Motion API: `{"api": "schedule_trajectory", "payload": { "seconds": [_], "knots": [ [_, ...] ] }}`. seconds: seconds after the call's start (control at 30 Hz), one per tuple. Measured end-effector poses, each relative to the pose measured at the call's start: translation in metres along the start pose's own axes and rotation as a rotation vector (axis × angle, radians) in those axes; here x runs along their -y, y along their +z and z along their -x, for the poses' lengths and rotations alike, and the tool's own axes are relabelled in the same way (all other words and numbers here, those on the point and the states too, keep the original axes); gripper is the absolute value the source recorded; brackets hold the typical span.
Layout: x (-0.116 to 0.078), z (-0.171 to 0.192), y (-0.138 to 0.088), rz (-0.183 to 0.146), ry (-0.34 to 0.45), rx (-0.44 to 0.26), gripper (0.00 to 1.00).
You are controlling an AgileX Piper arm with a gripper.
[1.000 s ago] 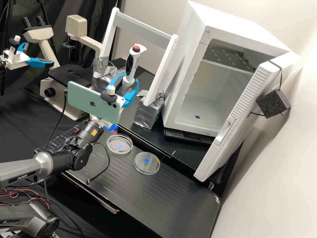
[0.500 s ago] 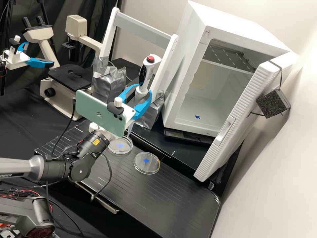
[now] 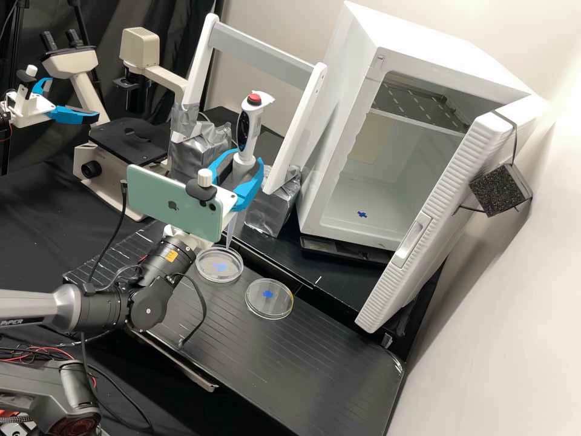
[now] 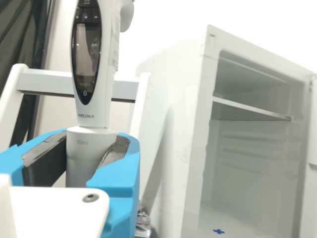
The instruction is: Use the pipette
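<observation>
- Jaws pinched around the lower body of the pipette [image 3: 248, 130], dark pads on either side of it; the gripper [image 3: 247, 160] holds it above the black board [image 3: 290, 369] near the board's long edge facing the white cabinet.
- The pipette is nearly upright, red button uppermost, with its pale tip [image 3: 231, 231] pointing down by the rim of one petri dish [image 3: 219, 279]; the tip seems to end just above or beside that rim, though contact is hard to judge.
- That dish lies near the board's same long edge; a second petri dish [image 3: 269, 312] lies farther along it, towards the rounded corner.
- A phone [image 3: 172, 203] is clamped on the gripper's mount.
- The cabinet [image 3: 339, 121] stands with its door [image 3: 448, 200] open.
- A microscope [image 3: 115, 188] stands beyond the board's short edge.
</observation>
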Motion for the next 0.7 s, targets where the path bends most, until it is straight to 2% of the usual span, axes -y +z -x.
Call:
{"api": "schedule_trajectory", "payload": {
  "seconds": [0.47, 0.7],
  "knots": [
    [0.006, -0.002, -0.001, -0.018, -0.035, 0.014, 0.00],
    [0.001, -0.012, -0.009, -0.015, -0.052, 0.007, 0.00]
  ]
}}
